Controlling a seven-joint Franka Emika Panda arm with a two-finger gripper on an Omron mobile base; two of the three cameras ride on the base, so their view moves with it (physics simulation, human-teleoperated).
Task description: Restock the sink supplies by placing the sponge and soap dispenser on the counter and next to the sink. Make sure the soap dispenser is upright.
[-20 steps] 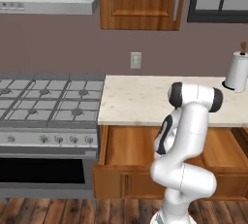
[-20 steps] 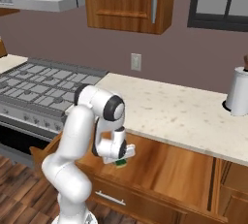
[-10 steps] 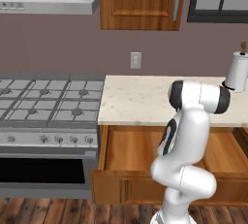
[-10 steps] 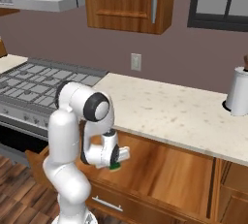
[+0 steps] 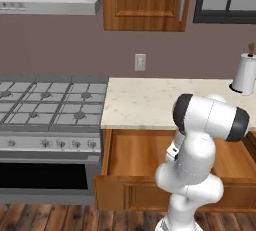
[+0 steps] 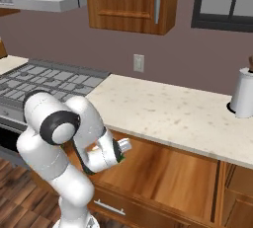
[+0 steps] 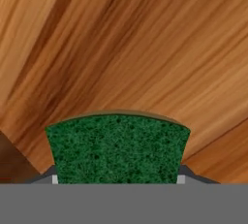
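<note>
The two-finger gripper [image 7: 116,179] pinches the flat green sponge [image 7: 117,148] between its dark fingertips, above the wooden floor of the open drawer [image 5: 135,157]. The white arm's bulky elbow [image 6: 59,123] stands in front of the drawer. Above lies the beige speckled stone counter [image 6: 163,113], with a white paper-towel roll [image 5: 245,74] at its far right and a gas stove [image 5: 45,102] to the left.

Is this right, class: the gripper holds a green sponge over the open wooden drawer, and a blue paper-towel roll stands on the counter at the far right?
Not quite. The paper-towel roll on the counter is white, not blue, as the left base view shows. The rest stands: in the hand view the gripper is shut on the green sponge over the open wooden drawer.
</note>
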